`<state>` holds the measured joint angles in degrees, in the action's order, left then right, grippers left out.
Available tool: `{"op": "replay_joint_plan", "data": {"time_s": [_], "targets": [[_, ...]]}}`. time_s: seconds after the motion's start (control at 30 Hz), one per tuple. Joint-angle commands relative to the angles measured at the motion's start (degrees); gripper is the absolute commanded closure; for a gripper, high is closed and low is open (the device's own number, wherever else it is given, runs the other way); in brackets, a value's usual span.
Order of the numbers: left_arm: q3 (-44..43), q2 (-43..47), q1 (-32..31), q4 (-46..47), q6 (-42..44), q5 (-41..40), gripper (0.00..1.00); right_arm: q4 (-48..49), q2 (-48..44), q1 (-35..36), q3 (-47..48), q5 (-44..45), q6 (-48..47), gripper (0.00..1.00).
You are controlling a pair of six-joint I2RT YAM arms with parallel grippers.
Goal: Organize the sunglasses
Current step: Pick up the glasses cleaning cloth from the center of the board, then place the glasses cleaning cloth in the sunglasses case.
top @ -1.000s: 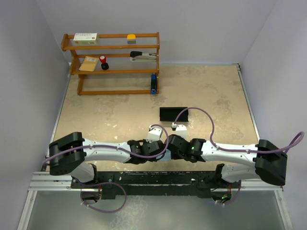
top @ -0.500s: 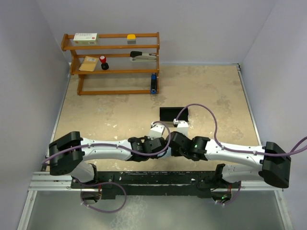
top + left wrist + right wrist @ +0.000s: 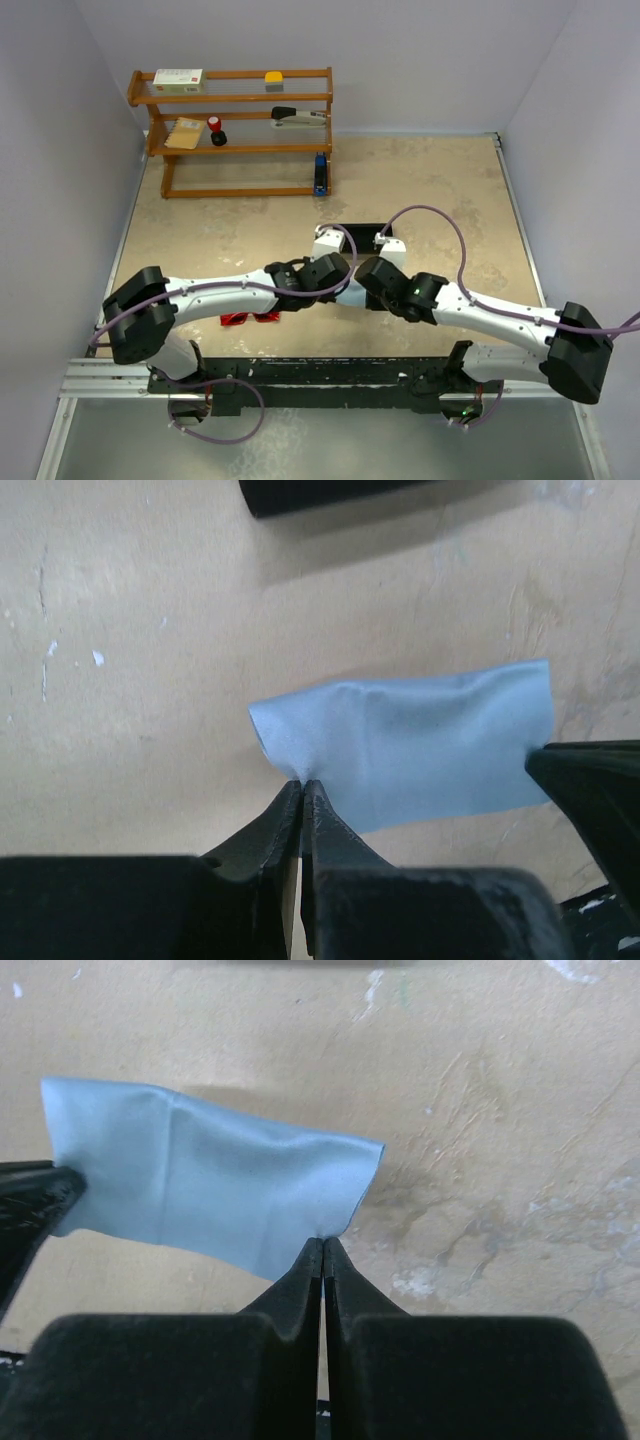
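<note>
Sunglasses [image 3: 250, 318], a small bright red pair, lie on the beige table [image 3: 450, 190] near its front edge, just in front of the left arm's forearm, and no gripper touches them. Both tools are busy elsewhere: the left gripper [image 3: 302, 785] has its jaws pressed together on one corner of the light blue cloth [image 3: 410, 750], and the right gripper [image 3: 323, 1245] is pinched onto the opposite corner, so the cloth hangs spread between them, near the black case [image 3: 320, 490].

Each grip catches only a sliver of fabric, so I'd worry a corner slips out if the arms pull apart or move out of step. The wrists are also very close together and could knock each other. A low sweep of the left arm might shove the glasses.

A white box [image 3: 178, 79] on the wooden shelf [image 3: 235, 148] carries red print, too small to read.
</note>
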<state>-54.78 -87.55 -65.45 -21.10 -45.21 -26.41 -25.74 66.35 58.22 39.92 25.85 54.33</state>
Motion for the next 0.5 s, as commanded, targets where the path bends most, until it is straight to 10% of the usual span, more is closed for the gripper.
{"op": "replay_joint_plan", "data": {"time_s": [0.0, 0.47], "targets": [[-5.35, -1.28, 2.63, 3.7, 4.16, 0.61, 1.0, 0.88, -0.46, -3.71, 2.7, -0.42, -4.86, 1.0], [-14.95, -9.39, 9.64, 5.53, 10.14, 3.57, 1.0, 6.67, 6.95, -16.32, 9.54, -4.95, -16.12, 1.0]]}}
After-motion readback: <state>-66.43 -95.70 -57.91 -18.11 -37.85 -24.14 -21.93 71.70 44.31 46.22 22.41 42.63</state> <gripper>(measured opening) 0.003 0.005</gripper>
